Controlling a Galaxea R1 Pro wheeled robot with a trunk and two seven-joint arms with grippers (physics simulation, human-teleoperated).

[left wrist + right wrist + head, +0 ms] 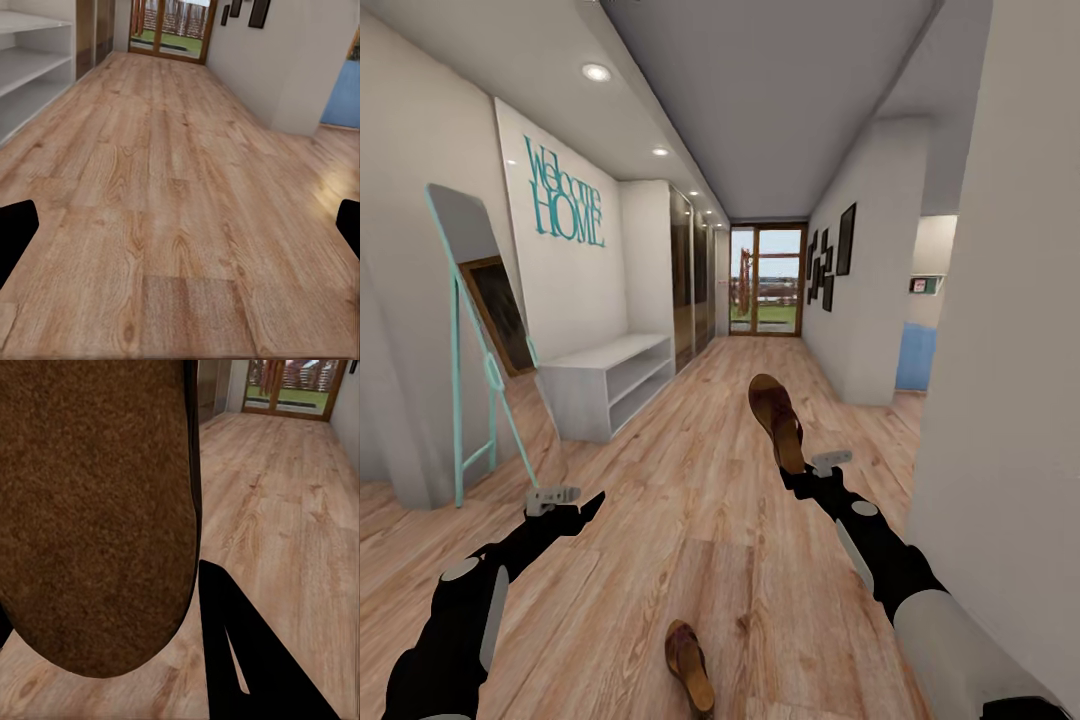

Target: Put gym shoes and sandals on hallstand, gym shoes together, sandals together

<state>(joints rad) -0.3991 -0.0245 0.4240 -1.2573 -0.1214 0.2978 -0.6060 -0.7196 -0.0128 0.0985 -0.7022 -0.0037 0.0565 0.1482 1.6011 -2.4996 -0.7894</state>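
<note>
Above the mid-corridor floor (690, 480), my right gripper (792, 470) is clamped on one sandal (776, 415), held aloft. Second sandal (689, 665) lies on the planks close to me. Left gripper (585, 505) spread wide, holding nothing. Rack (610, 380) stands at the left wall.

Long narrow hallway with white walls (880, 300), a grey ceiling (780, 100) dotted with small round spotlights (597, 72), a glazed wooden-framed door (767, 278) at the far end, teal "Welcome HOME" lettering (565, 192), a teal-framed leaning mirror (485, 330), black picture frames (830, 258).
</note>
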